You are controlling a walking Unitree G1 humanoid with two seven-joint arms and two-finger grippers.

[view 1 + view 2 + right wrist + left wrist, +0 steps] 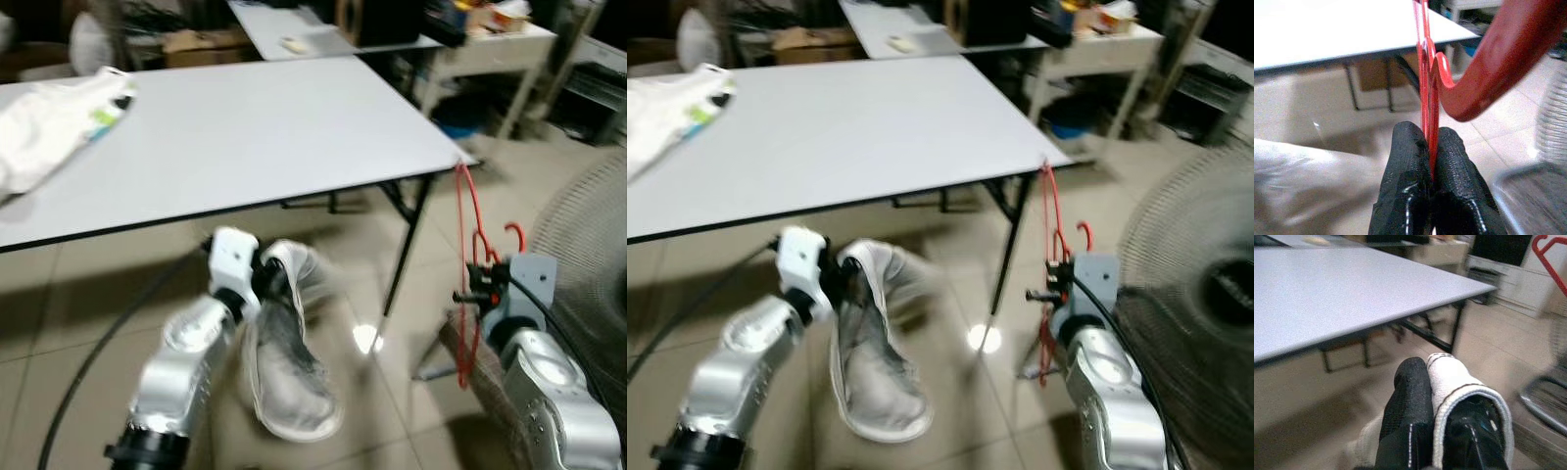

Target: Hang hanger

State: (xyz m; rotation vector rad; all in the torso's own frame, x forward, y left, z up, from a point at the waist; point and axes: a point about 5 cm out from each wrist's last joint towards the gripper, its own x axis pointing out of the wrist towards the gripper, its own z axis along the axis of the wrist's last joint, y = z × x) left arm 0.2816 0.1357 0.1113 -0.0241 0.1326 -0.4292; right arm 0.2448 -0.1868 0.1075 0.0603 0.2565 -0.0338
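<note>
White folding surface (245, 127) with black legs spans the upper frame, a second white surface (313, 29) behind it, cluttered white shelving (490, 49) to the right. Beige tiled floor (88, 294) with a bright light glare spot (367, 339). Round wire fan guard (1190, 264) at the right edge.

Both silver arms reach forward, left gripper (265, 279) and right gripper (473, 284) jaws clamped.
</note>
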